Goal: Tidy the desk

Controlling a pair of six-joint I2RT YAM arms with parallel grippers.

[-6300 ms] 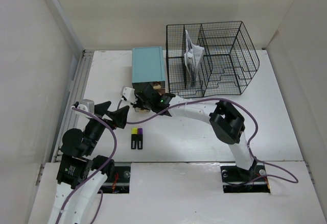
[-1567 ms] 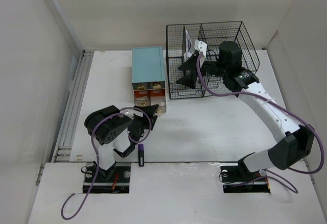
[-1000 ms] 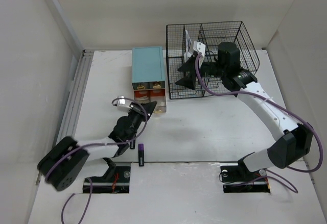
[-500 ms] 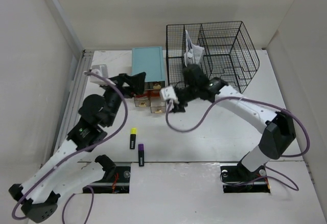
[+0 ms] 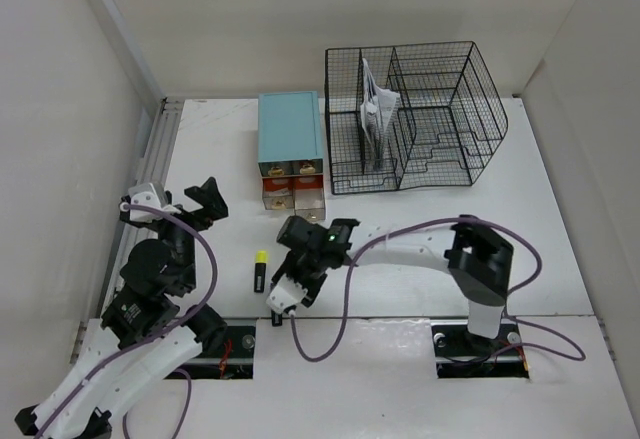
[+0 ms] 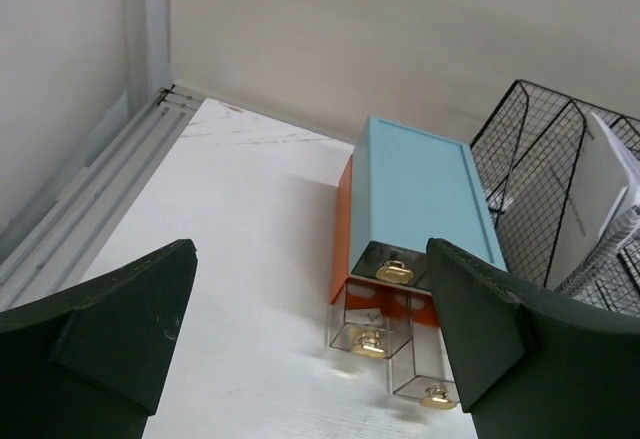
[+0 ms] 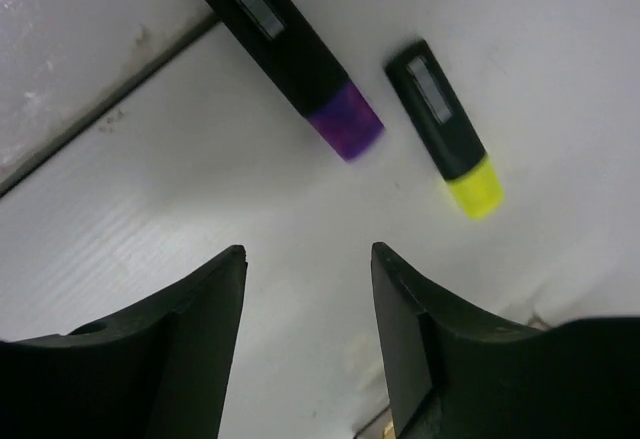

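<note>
The white desk (image 5: 430, 239) holds a yellow-tipped highlighter (image 5: 260, 269) near its front edge. My right gripper (image 5: 291, 282) hovers open and empty just right of it, covering the purple-tipped highlighter in the top view. The right wrist view shows my right gripper (image 7: 308, 254) open above bare desk, with the purple highlighter (image 7: 290, 54) and the yellow one (image 7: 445, 129) lying ahead of it. My left gripper (image 5: 203, 205) is open and empty at the left, raised above the desk. In the left wrist view, my left gripper (image 6: 310, 279) faces the teal-topped drawer box (image 6: 420, 194).
The drawer box (image 5: 290, 131) has two clear drawers (image 5: 294, 195) pulled out. A black wire rack (image 5: 420, 109) holding papers (image 5: 377, 109) stands to its right. A grey rail (image 5: 150, 189) runs along the desk's left edge. The desk's front edge lies just beyond the highlighters.
My right gripper has swung from the drawers down to the front edge, over the highlighters. My left gripper has drawn back left, away from the drawer box.
</note>
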